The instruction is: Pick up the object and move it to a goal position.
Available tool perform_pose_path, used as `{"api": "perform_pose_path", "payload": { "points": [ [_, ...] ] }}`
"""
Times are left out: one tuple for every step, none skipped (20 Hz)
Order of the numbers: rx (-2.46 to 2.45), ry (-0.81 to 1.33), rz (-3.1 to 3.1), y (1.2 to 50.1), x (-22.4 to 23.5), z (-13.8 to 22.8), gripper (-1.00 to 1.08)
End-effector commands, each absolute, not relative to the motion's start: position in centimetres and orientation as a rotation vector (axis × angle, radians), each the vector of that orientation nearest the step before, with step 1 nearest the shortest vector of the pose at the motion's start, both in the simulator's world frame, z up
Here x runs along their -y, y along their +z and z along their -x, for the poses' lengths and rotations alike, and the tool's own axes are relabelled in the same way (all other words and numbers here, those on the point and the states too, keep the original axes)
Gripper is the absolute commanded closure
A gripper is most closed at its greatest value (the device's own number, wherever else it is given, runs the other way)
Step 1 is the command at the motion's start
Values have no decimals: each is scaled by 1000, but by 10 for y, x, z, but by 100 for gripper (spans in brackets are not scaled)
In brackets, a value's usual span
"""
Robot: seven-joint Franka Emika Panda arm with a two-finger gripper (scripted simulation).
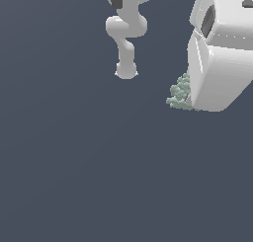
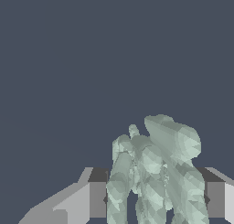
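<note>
Exterior view, from its left across: plain dark slate ground [image 1: 74, 162], no markings. Upper middle, the white arm's far links and base [image 1: 126, 43] curl down to a rounded foot on the ground. Toward the exterior view's right, the object [image 1: 179, 94], a pale grey-green cluster of small knobs, sits tight against the lower edge of the big white hand housing [image 1: 217, 63], partly covered by it; fingertips hidden from this camera. Wrist view: the hand [image 2: 155, 200] shows 2 fingers, 1 grey-white finger [image 2: 89, 200] on 1 side and a second finger [image 2: 217, 200] on the other, each with a dark inner pad. The object [image 2: 157, 173] fills the gap between them, knobs bulging out past the fingertips away from the wrist. Pads sit right at the cluster's flanks; firm contact on either side cannot be told for sure, since the knobs overlap the pad edges. Spread of the hand is moderate, set by the cluster's width. Whether the object is lifted or resting on the ground cannot be told.
</note>
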State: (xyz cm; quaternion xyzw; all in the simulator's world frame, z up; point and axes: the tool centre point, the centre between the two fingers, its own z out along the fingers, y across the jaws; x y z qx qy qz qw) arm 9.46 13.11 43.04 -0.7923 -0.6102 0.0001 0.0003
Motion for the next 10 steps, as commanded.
{"api": "perform_pose_path", "payload": {
  "points": [
    [1916,0,2489,433,-132,-96,108],
    [1917,0,2489,434,-132,-96,108],
    [1917,0,2489,435,-132,-97,108],
    [1917,0,2489,435,-133,-97,108],
    [1917,0,2489,436,-133,-97,108],
    [1917,0,2489,436,-133,-97,108],
    [1917,0,2489,436,-133,-98,108],
    [1917,0,2489,437,-133,-98,108],
    [1917,0,2489,437,-133,-98,108],
    [1917,0,2489,437,-133,-98,108]
  ]
}}
